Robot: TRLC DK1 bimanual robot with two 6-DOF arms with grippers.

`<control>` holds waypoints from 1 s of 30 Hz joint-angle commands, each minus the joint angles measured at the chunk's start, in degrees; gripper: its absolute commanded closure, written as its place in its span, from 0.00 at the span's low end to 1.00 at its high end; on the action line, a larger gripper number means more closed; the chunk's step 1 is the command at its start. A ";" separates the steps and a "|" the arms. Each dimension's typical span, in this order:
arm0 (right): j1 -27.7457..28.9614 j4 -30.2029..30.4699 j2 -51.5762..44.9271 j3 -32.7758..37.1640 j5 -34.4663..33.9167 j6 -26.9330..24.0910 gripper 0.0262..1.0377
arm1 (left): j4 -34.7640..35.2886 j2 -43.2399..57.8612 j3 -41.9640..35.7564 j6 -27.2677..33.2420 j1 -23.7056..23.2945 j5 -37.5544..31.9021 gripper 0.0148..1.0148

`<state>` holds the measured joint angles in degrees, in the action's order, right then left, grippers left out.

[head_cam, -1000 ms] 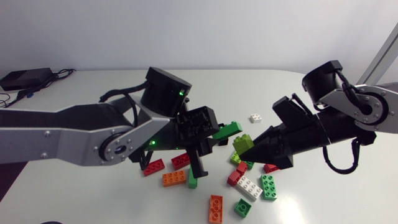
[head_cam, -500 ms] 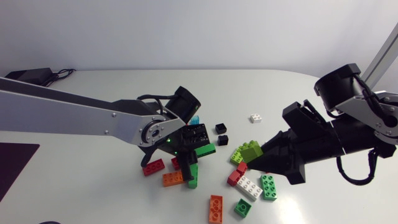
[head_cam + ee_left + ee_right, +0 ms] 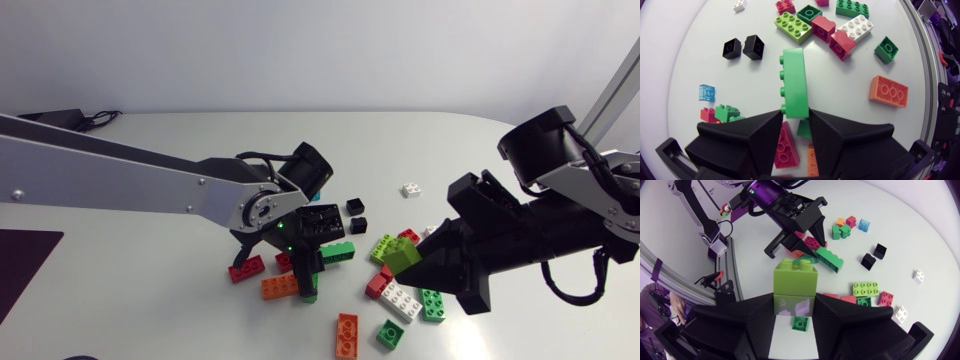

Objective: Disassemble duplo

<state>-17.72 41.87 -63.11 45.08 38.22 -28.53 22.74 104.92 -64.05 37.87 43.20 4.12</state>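
Note:
My left gripper [image 3: 322,252] hangs low over the brick pile, shut on one end of a long green brick [image 3: 794,82] that sticks out ahead of its fingers, studs to the side; the head view shows this green brick [image 3: 338,250] level above the table. My right gripper [image 3: 795,305] is shut on a tall lime brick [image 3: 795,286]. From above, the lime brick [image 3: 403,257] is at the tip of the right gripper [image 3: 420,262], over the right side of the pile. The two held bricks are apart.
Loose bricks lie below and between the grippers: a red [image 3: 246,268] and an orange one [image 3: 280,286] by the left gripper, a white [image 3: 400,300], a green [image 3: 432,300] and another orange one [image 3: 346,335] in front. Two black cubes [image 3: 356,215] and a small white brick [image 3: 410,190] lie farther back.
The green and lime bricks, close together a second ago, have come apart. The left arm has swung down over the pile with the green brick; the right gripper has drawn back with the lime one.

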 commanded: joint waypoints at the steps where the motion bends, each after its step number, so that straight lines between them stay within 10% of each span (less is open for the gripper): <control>1: -0.83 0.76 0.53 -1.84 -0.69 -1.08 0.63 | 0.64 1.69 -1.25 0.63 0.13 0.36 0.44; 11: -1.45 1.20 1.59 -3.07 -3.59 -2.67 0.63 | 6.17 -1.39 -4.42 0.28 -2.07 5.11 0.14; 20: -8.12 -0.29 1.94 -5.00 -8.77 -4.16 0.63 | 20.50 -11.41 -6.26 10.65 -3.74 26.64 0.11; 30: -15.60 -0.47 2.91 -4.30 -11.76 -1.88 0.63 | 26.65 -12.64 -6.52 16.63 -1.10 33.94 0.11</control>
<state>-31.99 41.60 -60.62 41.45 26.68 -31.07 48.80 93.12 -70.19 52.38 41.19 36.99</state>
